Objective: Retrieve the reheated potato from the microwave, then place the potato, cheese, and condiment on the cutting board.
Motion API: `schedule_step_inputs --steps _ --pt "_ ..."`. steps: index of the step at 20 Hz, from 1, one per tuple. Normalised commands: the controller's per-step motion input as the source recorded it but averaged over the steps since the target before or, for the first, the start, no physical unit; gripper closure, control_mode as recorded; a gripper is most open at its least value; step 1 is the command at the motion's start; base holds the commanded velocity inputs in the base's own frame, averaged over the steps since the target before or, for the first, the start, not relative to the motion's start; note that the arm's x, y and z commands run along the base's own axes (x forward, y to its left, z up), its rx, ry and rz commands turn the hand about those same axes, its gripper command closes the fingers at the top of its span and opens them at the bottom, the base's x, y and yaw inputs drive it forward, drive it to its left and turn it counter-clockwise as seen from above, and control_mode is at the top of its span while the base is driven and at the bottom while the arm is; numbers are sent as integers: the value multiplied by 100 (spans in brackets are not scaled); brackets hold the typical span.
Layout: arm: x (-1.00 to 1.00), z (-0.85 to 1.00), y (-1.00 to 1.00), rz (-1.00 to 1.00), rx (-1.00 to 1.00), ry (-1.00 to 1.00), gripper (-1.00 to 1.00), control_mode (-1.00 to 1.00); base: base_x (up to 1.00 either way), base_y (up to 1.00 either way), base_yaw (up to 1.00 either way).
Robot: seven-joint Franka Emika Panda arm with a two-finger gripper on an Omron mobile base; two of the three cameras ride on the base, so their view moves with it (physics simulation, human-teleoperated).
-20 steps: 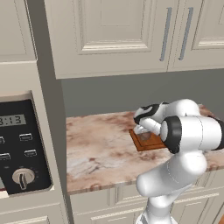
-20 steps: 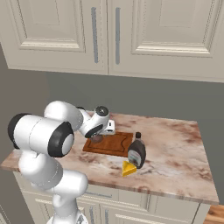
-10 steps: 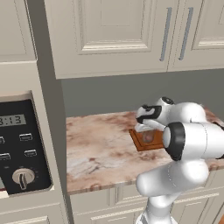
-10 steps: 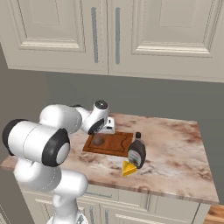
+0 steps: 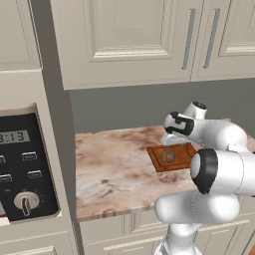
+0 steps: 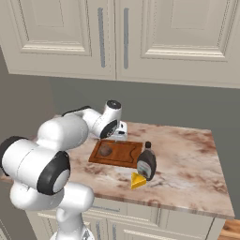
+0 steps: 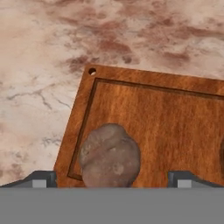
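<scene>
The brown potato (image 6: 105, 150) lies on the left part of the reddish cutting board (image 6: 124, 153), free of the fingers. My gripper (image 6: 119, 136) hangs open just above the board's back edge, tilted down at the potato. In the hand view the potato (image 7: 110, 156) sits low between the two dark fingertips (image 7: 42, 179), near a corner of the board (image 7: 175, 118). The dark condiment bottle (image 6: 147, 162) stands at the board's front right corner, and the yellow cheese wedge (image 6: 138, 180) lies on the counter just in front of it. The microwave's black control panel (image 5: 23, 169) is at far left.
The marble counter (image 5: 114, 167) stretches from the microwave column to the board. Pale upper cabinets (image 6: 117, 37) hang over it. My own white elbow (image 5: 219, 172) bulks in front of the counter edge. The counter ends at the right (image 6: 220, 187).
The gripper has lifted a little off the board and drawn back, leaving the potato lying on it. The elbow has sunk lower and drawn back. Bottle and cheese have not moved.
</scene>
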Motion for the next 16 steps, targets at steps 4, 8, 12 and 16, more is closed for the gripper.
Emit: schedule_step_inputs --steps 4,8,12,16 --pt "-40 25 -26 -1 0 0 -100 -100 0 0 0" --pt "-46 30 -21 0 0 6 -100 -100 0 0 0" --pt "-48 26 -12 0 0 18 -100 -100 0 0 0" --pt "-52 13 -11 0 0 15 -100 -100 0 0 0"
